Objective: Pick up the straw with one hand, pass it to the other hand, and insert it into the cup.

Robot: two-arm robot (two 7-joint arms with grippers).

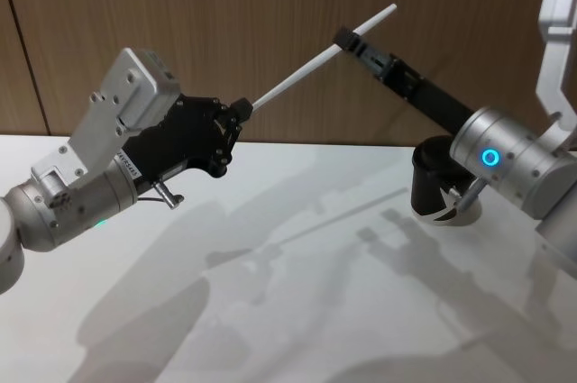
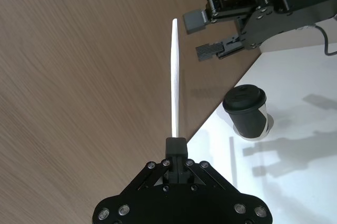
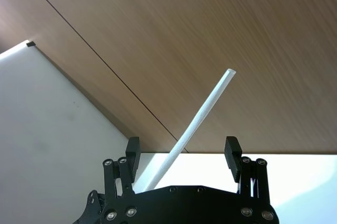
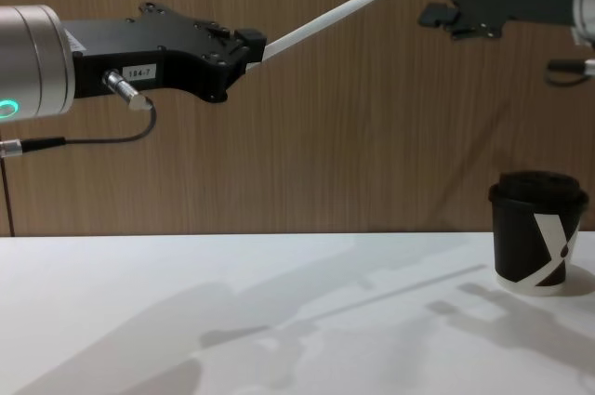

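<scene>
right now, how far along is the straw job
Pickup looks done: the left end effector is shut on one end of the straw, held in the air. In hand is the pass: the right end effector is open, fingers just short of the straw, not gripping. Left: that grip, the left's release, and inserting the straw into the lidded cup.

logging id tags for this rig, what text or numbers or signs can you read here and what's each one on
"184-7": white label on the side of the left hand.
"X": white X-like mark on the cup.
Head view: the print on the left hand's label is too small to read.
</scene>
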